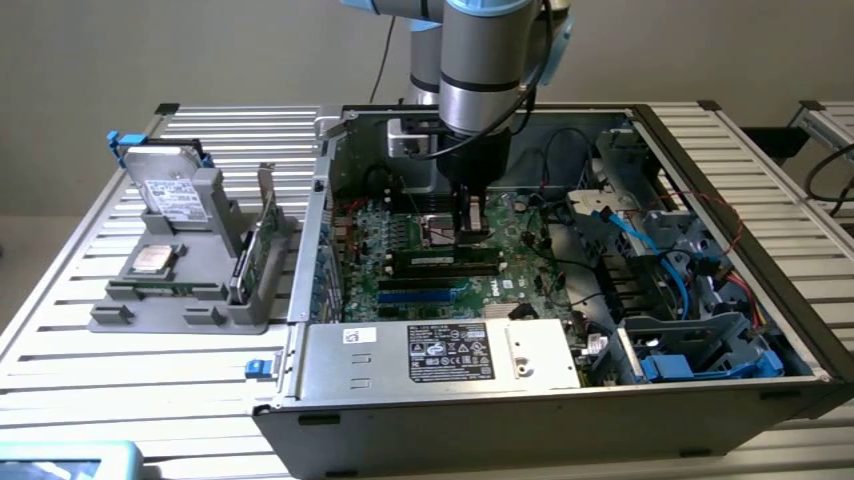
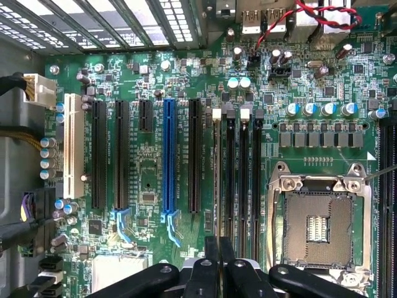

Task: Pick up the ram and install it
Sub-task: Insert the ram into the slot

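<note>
**A:** What is seen in the exterior view?

**B:** An open computer case is seen on a slatted table. The arm is seen reaching down into it, and the gripper is held over the middle of the motherboard. The ram is found directly under the gripper. It stands on its edge along a slot, parallel to the case wall nearest the camera. A grey holder with a hard drive is placed beside the case, toward the table's edge at the exterior view's left.

**A:** Is the pincer's state told from there?

**B:** Not well. The tips are seen at the ram's upper edge.

**A:** And in the wrist view?

**B:** The fingers of the gripper are seen close together, with only a thin seam between them. The ram is seen edge-on, running out from that seam. So the pincer is judged narrow and closed on the ram. The ram is placed in the memory slot farthest from the processor socket. Three other memory slots are seen between them. A blue card slot is seen on the ram's other side.
</note>
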Controlling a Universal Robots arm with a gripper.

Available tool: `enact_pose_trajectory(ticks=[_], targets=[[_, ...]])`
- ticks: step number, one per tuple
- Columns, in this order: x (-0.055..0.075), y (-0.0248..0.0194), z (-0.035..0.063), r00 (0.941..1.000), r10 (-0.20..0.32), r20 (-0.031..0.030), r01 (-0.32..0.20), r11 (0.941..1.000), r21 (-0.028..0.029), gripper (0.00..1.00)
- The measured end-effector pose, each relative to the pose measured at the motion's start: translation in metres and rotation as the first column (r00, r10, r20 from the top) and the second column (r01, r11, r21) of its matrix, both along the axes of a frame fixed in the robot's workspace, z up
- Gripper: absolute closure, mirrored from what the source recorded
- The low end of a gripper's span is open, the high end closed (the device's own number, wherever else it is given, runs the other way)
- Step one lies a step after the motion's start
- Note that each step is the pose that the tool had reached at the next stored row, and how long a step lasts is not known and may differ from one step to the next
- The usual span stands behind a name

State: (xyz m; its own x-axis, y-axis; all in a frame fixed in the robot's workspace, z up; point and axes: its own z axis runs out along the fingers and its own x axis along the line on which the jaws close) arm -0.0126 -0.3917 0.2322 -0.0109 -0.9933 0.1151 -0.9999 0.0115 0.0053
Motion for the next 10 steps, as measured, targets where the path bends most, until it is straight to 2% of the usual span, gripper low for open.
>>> enact_pose_trajectory(ticks=[10], targets=[[0.0011,-0.0032,0.0003,1.0,-0.001,-0.0031,0.001,1.0,0.001,0.87]])
